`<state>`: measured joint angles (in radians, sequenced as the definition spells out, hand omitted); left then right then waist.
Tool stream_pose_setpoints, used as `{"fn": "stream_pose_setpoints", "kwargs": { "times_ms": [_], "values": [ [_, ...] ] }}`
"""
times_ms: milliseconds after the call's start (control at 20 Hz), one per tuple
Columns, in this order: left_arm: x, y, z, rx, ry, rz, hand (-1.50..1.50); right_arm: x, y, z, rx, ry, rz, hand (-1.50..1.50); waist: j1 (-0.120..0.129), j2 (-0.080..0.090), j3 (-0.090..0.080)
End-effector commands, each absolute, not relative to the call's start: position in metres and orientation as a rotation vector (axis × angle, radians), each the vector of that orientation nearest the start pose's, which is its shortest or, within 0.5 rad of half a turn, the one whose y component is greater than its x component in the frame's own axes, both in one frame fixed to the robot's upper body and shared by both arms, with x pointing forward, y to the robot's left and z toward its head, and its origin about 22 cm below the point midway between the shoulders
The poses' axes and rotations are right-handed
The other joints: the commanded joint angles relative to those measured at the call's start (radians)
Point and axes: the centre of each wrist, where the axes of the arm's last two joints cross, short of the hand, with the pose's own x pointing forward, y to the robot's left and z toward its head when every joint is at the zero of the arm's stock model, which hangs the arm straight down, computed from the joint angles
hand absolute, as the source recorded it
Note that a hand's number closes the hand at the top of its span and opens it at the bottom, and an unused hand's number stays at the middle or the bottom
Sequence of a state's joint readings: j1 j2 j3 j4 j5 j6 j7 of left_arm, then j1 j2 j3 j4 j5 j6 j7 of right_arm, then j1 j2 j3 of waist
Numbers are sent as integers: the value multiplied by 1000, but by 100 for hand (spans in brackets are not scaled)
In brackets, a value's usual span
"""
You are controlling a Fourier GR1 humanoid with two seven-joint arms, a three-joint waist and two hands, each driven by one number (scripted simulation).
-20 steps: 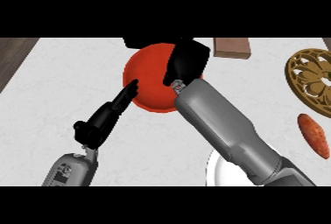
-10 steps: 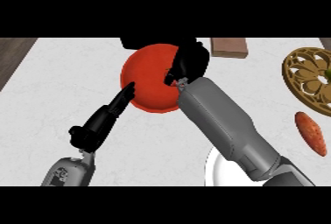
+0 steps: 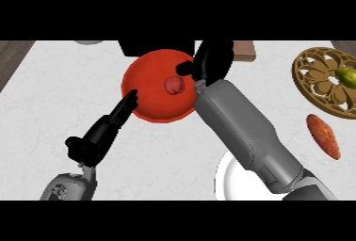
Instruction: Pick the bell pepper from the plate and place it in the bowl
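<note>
Right black hand (image 3: 212, 59), upper centre, fingers released above the round red bowl (image 3: 149, 101); small red bell pepper (image 3: 173, 84) lies inside. Best lift straight up, clear of the rim. Left black hand (image 3: 104, 132), lower left, straight-fingered, holding nothing.

Bell pepper (image 3: 173, 85) lies inside red bowl (image 3: 149, 101).

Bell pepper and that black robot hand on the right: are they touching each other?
Apart. The head view shows the bell pepper lying in the red bowl, with bare red bowl visible between it and the right robot hand.
</note>
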<state>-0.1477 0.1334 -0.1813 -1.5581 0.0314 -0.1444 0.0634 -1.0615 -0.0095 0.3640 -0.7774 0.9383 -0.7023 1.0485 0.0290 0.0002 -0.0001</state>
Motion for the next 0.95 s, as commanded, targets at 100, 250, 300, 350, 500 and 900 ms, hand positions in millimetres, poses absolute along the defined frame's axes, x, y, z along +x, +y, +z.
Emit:
{"fn": "stream_pose_setpoints", "kwargs": {
  "times_ms": [100, 250, 300, 350, 500, 900],
  "values": [
    [264, 204, 33, -159, -1577, -364, 0, 392, -45, 116, -1044, -1328, -117, -150, -46, -15, 0],
    [265, 212, 29, -138, -1570, -328, 0, 379, -61, 113, -1005, -1379, -211, -150, -82, -23, 0],
    [259, 220, 26, -133, -1566, -352, 0, 373, -73, 106, -1038, -1392, -216, -150, -82, -24, 0],
    [262, 217, 24, -131, -1567, -335, 0, 372, -95, 98, -1075, -1384, -239, -150, -83, -19, 0],
    [257, 230, 20, -127, -1552, -333, 0, 338, -100, 84, -1038, -1394, -275, -150, -89, -21, -1],
    [259, 218, 24, -124, -1568, -329, 0, 222, -163, 81, -991, -1424, -265, -150, -79, -13, 0]
  ]
}}
